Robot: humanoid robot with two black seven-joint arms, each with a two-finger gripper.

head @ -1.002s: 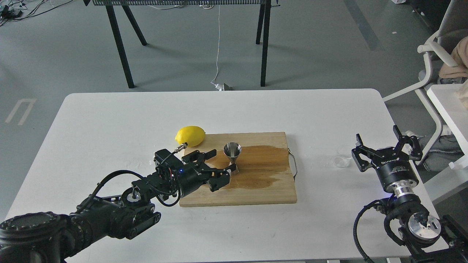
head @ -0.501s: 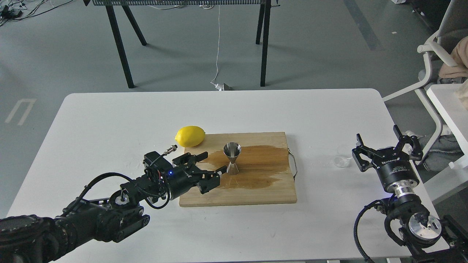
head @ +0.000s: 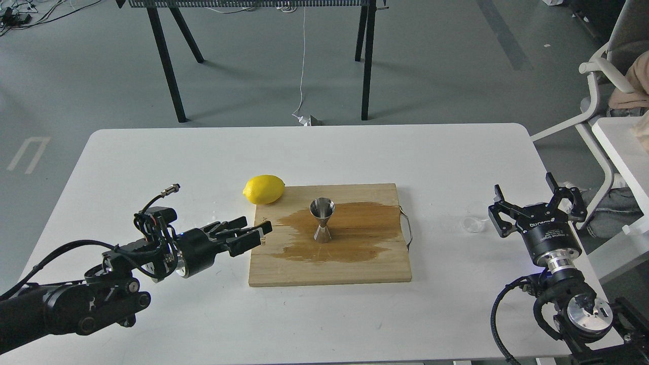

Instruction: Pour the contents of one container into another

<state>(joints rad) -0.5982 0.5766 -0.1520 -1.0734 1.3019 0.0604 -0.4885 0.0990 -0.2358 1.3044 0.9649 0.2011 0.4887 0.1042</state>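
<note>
The steel jigger (head: 322, 219) stands upright on the wooden board (head: 375, 266), in the middle of a dark wet patch (head: 350, 238). My left gripper (head: 256, 232) hovers at the board's left edge, a hand's width left of the jigger, open and holding nothing. The tiny clear cup (head: 473, 223) sits on the white table right of the board. Just right of the cup, my right gripper (head: 536, 198) points forward, open and empty, not touching it.
A lemon (head: 263, 188) lies at the board's far-left corner. A metal handle (head: 407, 229) sticks out from the board's right side. A white chair (head: 603, 76) and another white table (head: 621, 147) stand off to the right.
My left gripper, whose fingers were beside the jigger's base, has pulled back left to the board's edge. The jigger, the cup and the right arm stayed put.
</note>
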